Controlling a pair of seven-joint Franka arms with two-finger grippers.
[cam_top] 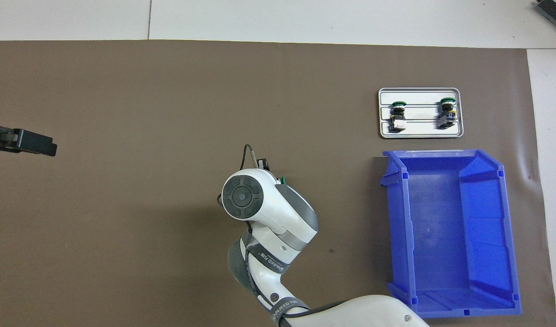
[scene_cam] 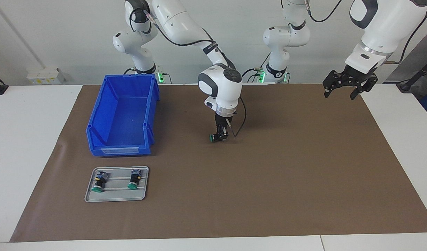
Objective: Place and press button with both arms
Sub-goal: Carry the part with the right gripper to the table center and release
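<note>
My right gripper [scene_cam: 221, 136] points straight down over the middle of the brown mat, shut on a button [scene_cam: 212, 138]. The button lies sideways in the grip, its green cap facing the right arm's end of the table. It hangs just above the mat or on it; I cannot tell which. In the overhead view the right wrist hides most of it, and only a sliver of the button's green cap [cam_top: 282, 180] shows. My left gripper [scene_cam: 339, 96] waits open and empty, raised over the mat's edge at the left arm's end of the table, also visible as left gripper [cam_top: 32, 146].
A blue bin [scene_cam: 119, 150] stands empty toward the right arm's end. Farther from the robots than the bin, a small metal tray [scene_cam: 115, 197] holds two more buttons [scene_cam: 97, 186] [scene_cam: 133, 183] lying on their sides. The bin wall [cam_top: 398, 227] is beside the right arm.
</note>
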